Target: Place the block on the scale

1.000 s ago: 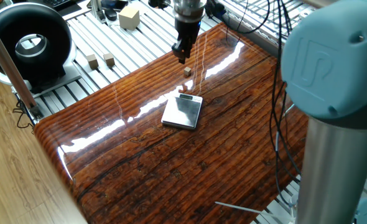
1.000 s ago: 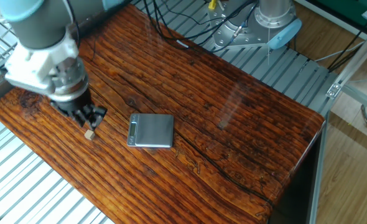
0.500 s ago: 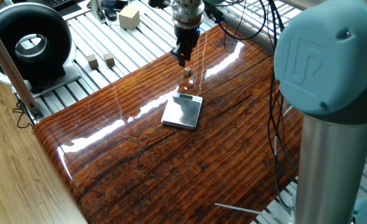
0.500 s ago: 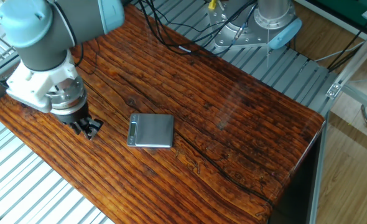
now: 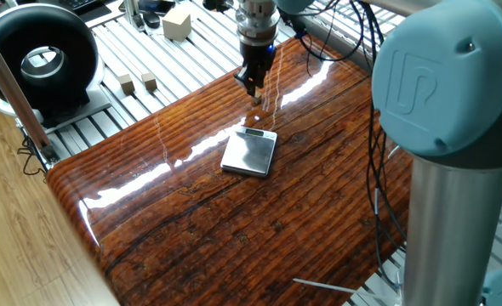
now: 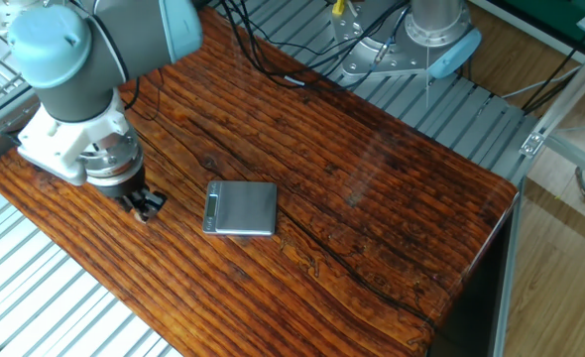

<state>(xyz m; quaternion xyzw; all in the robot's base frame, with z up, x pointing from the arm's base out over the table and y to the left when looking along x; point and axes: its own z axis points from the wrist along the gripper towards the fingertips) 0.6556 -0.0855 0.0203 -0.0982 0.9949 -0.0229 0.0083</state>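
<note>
The scale [image 5: 249, 153] is a thin silvery square lying flat in the middle of the dark wooden table [image 5: 234, 221]; it also shows in the other fixed view [image 6: 241, 208]. The block [image 5: 256, 97] is a tiny tan cube on the table just beyond the scale's display edge, mostly covered by the fingers. My gripper [image 5: 253, 88] points straight down over it, its fingertips low at the block. In the other fixed view the gripper [image 6: 145, 204] stands left of the scale with its fingers slightly apart, and the block is mostly hidden under it.
A pale cream cube [image 5: 176, 24] and two light wooden cubes [image 5: 138, 82] sit on the slatted metal frame behind the table. A black ring-shaped device [image 5: 38, 59] stands at the left. The arm's grey column [image 5: 455, 187] fills the right. Cables [image 6: 263, 59] cross the far table edge.
The gripper has come down over the block, from above and beside it to fingertips at table level around it. The block and the scale have not moved.
</note>
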